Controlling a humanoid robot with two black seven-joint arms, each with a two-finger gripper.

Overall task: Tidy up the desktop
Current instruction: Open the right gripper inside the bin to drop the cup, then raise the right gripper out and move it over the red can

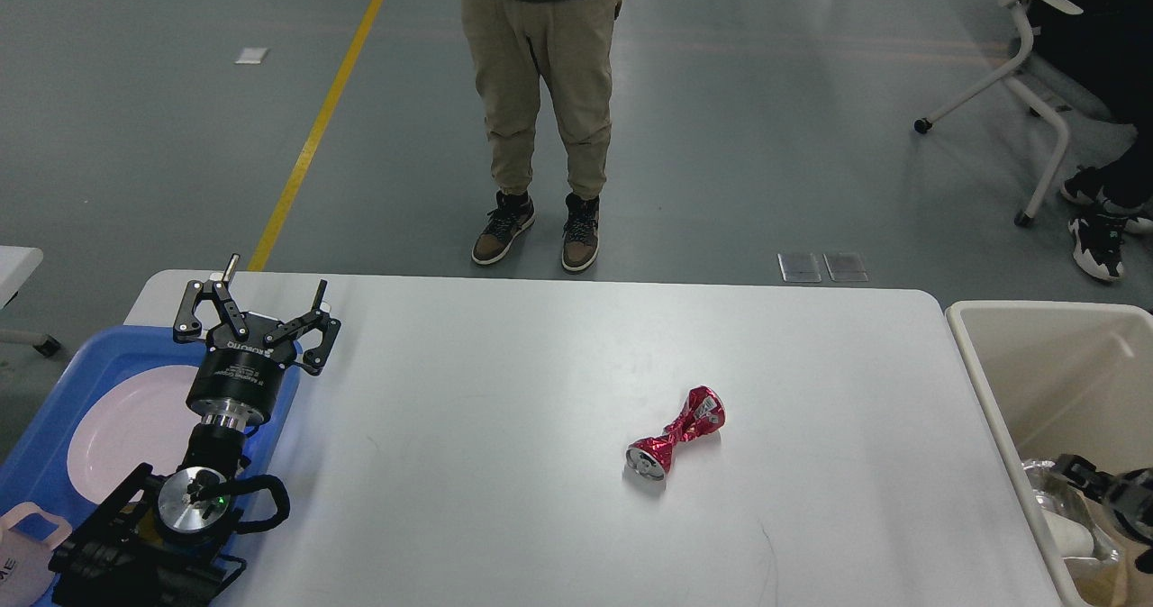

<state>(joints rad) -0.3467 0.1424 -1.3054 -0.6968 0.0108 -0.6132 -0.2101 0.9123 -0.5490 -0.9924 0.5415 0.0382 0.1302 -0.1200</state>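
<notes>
The white desktop (504, 382) fills the middle of the head view. A crushed red can (676, 436) lies on its side right of centre, apart from both grippers. My left gripper (263, 297) hangs open and empty over the desktop's far left, at the blue tray's edge. Only the dark tip of my right gripper (1085, 474) shows at the lower right, inside the beige bin (991, 391) above crumpled waste. Its fingers cannot be told apart.
The blue tray (81, 364) at the left holds a pale pink plate (126, 427), with a pink cup (27, 553) at its near corner. A person (540, 112) stands just beyond the far edge. A wheeled chair (1036, 94) is at the far right.
</notes>
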